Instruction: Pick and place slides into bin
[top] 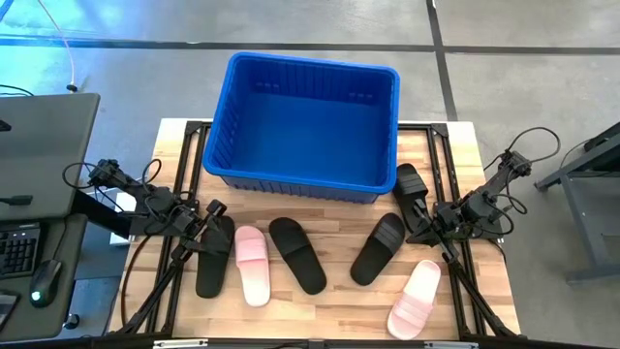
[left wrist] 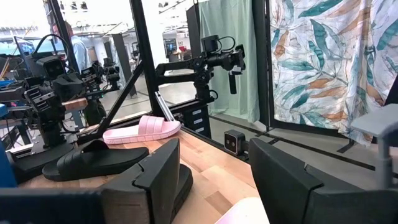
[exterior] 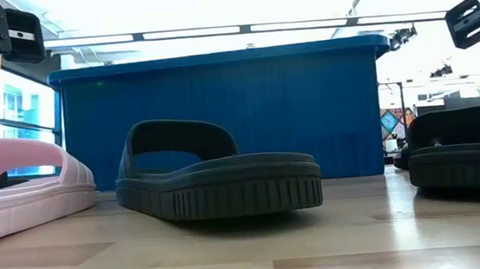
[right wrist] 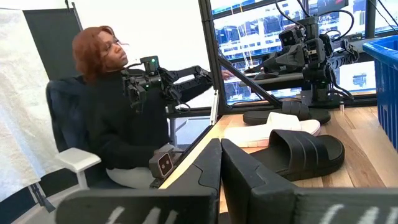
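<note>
All six slides [top: 297, 254] are being shown on the desk [top: 329, 302] before the blue bin [top: 305, 121] overhead; only the wrist views reveal left gripper [left wrist: 211, 180] spread, right gripper [right wrist: 221, 163] pressed together.

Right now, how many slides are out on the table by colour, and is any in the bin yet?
Black slides: 4
Pale pink slides: 2
Slides in the blue bin: 0
Total slides: 6, all on the table
</note>
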Motion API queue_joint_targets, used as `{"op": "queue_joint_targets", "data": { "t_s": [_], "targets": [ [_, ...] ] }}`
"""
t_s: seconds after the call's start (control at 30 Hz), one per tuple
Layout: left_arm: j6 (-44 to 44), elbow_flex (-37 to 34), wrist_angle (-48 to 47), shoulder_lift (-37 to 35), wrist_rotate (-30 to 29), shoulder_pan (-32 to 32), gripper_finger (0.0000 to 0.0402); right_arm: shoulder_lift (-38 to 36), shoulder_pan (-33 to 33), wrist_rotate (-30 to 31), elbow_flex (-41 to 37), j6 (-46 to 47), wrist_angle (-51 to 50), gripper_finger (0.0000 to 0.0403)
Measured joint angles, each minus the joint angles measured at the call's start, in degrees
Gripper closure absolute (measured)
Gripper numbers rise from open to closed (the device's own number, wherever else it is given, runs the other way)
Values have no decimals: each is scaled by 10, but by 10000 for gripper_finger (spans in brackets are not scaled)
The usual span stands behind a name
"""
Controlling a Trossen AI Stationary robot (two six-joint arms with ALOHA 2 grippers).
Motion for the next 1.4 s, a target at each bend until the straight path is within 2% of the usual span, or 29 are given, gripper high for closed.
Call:
{"op": "queue_joint_targets", "data": {
  "t_s": [0.97, 1.13, 1.4],
  "targets": [
    [0, 0, 0, 0, 0, 0, 219, 0, 0, 0, 0, 0, 0, 402],
    [24, 0, 8, 0, -8, 0, 218, 0, 0, 0, 0, 0, 0, 402],
    [31, 0, 35, 0, -68, 0, 219, 0, 0, 0, 0, 0, 0, 402]
  ]
}}
